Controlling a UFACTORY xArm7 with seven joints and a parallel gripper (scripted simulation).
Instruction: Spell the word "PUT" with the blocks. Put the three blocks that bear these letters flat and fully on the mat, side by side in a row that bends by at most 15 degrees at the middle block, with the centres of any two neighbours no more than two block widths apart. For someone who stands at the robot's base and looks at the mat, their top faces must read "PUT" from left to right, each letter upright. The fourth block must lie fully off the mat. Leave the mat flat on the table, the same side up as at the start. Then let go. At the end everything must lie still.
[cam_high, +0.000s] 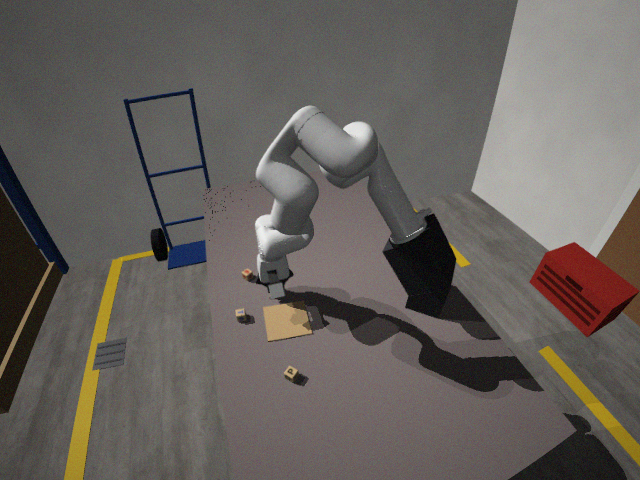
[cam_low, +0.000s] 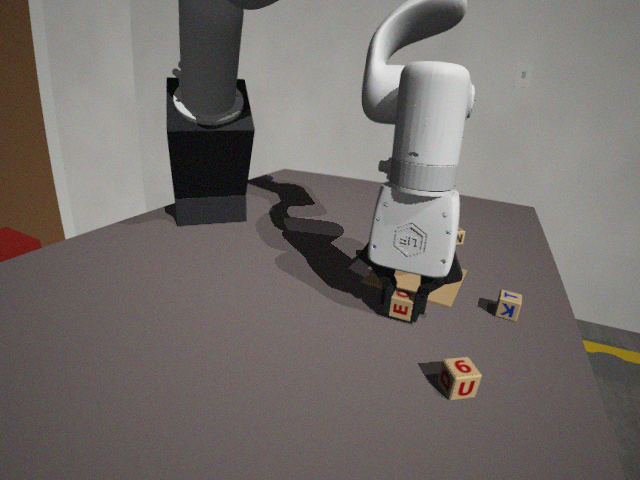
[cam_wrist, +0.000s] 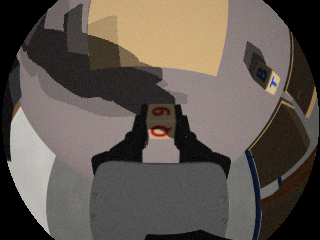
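Top cam: gripper sits low by the mat edge. Ext: fingers clamped on the E-sided block at the mat's corner, prob the placing step. Wrist: mat lies ahead, so imo next = shift fully over it b4 release.

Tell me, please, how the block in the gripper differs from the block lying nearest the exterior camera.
The gripped block, clamped by the gripper, shows a red E toward the exterior camera; the near block sits free on the table and shows a red U below a 6. The gripped block is at the mat edge; the near block lies well off it. Both are tan cubes of like size with red markings.
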